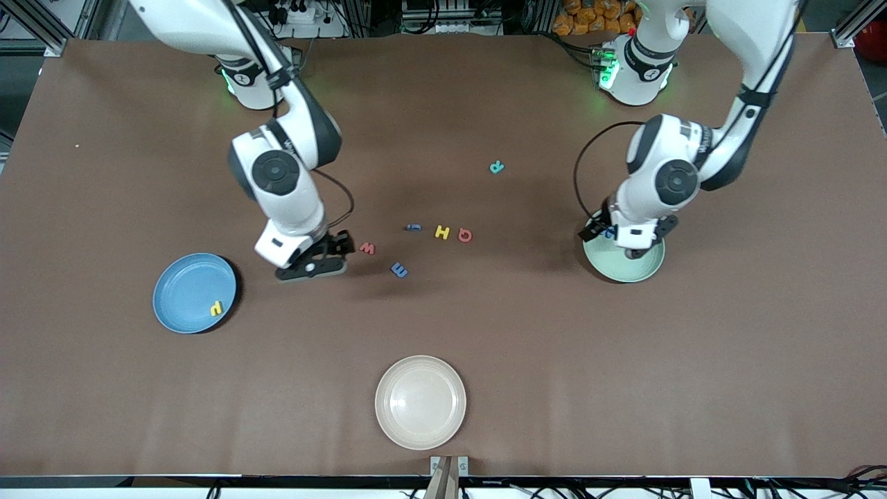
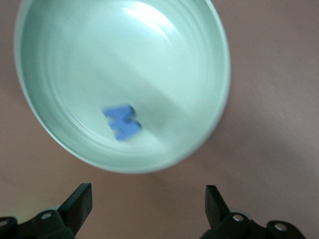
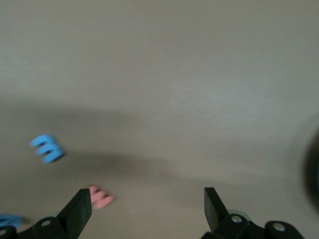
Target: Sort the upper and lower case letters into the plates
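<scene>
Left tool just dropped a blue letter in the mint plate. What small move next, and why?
Probably lift the left tool straight up off the mint green plate. Its fingers stand open and the blue letter lies free in the plate, so that drop looks done. The right tool, open too, hangs beside the red W and seems set to pick that one.

The front view looks down from high across the brown desk (image 1: 443,360), facing both arm bases along its top edge, and takes in the whole surface. The left wrist view looks straight down from close above the pale mint green round plate (image 2: 219,99), which the front view shows at the left arm's end of the desk (image 1: 641,272). The right wrist view looks down close at bare desk (image 3: 174,89) and shares the salmon red toy letter (image 3: 101,196) with the front view (image 1: 367,248).
</scene>
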`<state>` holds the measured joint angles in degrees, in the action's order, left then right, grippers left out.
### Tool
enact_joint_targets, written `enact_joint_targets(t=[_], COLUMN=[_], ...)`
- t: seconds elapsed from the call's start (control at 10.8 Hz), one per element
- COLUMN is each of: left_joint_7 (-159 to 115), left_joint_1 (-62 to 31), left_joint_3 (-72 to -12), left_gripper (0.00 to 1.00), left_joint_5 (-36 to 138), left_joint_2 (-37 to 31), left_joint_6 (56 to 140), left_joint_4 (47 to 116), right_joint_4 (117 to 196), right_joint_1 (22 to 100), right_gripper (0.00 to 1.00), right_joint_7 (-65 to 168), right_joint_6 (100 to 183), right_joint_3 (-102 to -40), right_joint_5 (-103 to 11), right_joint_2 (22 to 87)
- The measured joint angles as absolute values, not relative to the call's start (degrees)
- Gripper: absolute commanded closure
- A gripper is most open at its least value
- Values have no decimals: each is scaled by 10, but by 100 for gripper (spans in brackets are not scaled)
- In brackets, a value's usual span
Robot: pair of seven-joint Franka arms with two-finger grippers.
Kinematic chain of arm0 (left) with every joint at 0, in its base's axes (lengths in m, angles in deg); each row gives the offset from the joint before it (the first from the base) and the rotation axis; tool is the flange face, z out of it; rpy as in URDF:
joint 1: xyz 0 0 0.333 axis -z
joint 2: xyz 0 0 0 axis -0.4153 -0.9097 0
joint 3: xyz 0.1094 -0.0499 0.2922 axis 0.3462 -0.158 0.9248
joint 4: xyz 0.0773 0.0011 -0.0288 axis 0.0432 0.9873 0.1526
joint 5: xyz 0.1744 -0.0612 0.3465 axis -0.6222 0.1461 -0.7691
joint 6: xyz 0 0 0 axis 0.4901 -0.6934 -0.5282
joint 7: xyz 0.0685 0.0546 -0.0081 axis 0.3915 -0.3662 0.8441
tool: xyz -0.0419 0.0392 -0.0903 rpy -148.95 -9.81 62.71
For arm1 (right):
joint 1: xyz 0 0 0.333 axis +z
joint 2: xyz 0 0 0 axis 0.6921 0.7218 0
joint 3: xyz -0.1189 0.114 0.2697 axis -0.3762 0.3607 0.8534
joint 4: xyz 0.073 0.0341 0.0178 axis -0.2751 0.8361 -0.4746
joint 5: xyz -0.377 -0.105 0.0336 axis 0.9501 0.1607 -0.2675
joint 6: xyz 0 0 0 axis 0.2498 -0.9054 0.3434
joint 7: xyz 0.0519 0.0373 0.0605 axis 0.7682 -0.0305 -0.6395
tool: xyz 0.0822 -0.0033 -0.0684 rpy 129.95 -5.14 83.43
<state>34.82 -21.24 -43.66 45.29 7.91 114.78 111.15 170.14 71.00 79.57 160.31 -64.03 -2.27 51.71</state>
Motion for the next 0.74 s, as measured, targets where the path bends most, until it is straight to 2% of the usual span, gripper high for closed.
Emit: enact_joint_targets(t=[0.37,0.74], left_joint_7=[566,660], left_joint_1=[-62,-7], left_joint_3=[-441,-440], left_gripper=[0,0], left_joint_5=[474,474], left_joint_2=[62,29], left_joint_6=[1203,1219], left_joint_4=[1075,1029], right_joint_4=[1690,1678], right_joint_1=[755,725], right_gripper=[0,0], right_joint_7=[945,992], right_joint_6=[1604,1569], right_joint_3=[-640,-651], right_joint_5=[-39,-41], right_joint_2=[546,553])
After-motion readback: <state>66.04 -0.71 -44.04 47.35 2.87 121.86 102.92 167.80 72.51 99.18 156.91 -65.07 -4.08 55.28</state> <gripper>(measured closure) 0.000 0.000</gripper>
